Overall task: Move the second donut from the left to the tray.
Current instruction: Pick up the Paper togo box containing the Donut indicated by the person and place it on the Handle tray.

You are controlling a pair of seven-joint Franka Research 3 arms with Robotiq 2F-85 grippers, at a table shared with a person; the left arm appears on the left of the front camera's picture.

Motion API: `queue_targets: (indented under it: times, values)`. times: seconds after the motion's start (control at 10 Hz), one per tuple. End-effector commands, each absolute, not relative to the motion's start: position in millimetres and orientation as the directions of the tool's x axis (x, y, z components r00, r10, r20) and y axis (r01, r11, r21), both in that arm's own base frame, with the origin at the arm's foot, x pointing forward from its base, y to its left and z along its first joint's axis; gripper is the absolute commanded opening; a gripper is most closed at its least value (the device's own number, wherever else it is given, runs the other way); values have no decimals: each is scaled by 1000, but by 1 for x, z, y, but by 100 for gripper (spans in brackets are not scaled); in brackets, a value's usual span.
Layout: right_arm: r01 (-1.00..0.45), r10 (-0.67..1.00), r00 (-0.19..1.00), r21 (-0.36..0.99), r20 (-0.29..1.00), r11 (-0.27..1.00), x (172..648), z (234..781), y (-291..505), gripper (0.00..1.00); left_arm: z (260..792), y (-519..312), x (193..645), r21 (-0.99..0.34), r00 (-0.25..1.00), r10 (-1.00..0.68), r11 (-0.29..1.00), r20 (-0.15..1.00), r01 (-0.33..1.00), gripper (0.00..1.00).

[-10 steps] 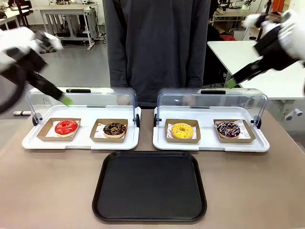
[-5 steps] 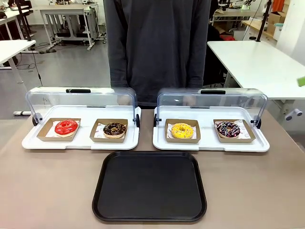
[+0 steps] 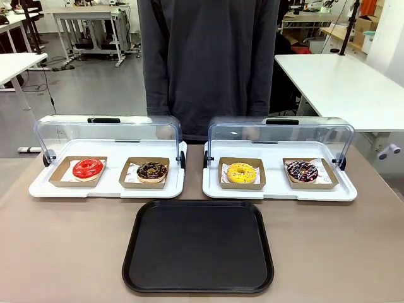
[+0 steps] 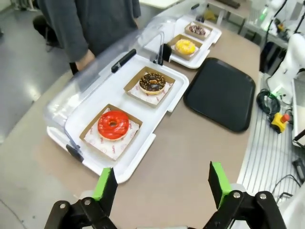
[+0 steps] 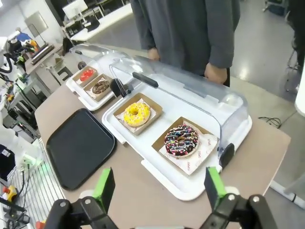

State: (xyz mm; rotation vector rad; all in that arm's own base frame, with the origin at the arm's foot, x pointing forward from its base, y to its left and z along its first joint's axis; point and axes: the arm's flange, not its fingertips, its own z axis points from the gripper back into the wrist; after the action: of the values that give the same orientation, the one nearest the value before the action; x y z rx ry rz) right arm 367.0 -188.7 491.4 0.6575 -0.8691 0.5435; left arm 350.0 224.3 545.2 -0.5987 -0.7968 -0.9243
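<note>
The second donut from the left (image 3: 152, 170) is dark chocolate with tan crumbs, in a brown cardboard holder on the left white display tray; it also appears as the donut (image 4: 152, 82) and the donut (image 5: 100, 87). The black tray (image 3: 198, 246) lies at the table's near middle, seen too as the tray (image 4: 220, 91) and the tray (image 5: 80, 145). My left gripper (image 4: 163, 186) hangs open high above the table's left end, nothing between its fingers. My right gripper (image 5: 159, 188) is open above the right end, likewise holding nothing.
A red donut (image 3: 88, 168) sits left of the target. The right display tray holds a yellow donut (image 3: 242, 172) and a dark sprinkled donut (image 3: 302, 170). Clear lids (image 3: 107, 134) stand raised behind both. A person (image 3: 208, 63) stands at the far side.
Both arms, seen raised at the upper left and right of the front view a second ago, have swung out of that view. The donuts and tray have not moved.
</note>
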Motion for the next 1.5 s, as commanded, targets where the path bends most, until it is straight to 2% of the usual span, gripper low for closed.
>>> queue_targets:
  times: [0.0,0.6,0.8,1.4]
  values:
    - [-684,142,503,293,852,668,367,493,-197,100,538,219,349,-95,320,-447,456,835,885,100]
    - [-704,125,467,283,876,652,362,497,-195,100,537,221,335,-23,207,-398,419,893,907,100]
    - [-685,127,506,307,853,661,360,494,-193,100,538,217,337,-27,233,-405,454,884,891,100]
    - [-685,127,506,307,853,661,360,494,-193,100,541,226,339,-44,244,-410,439,879,897,100]
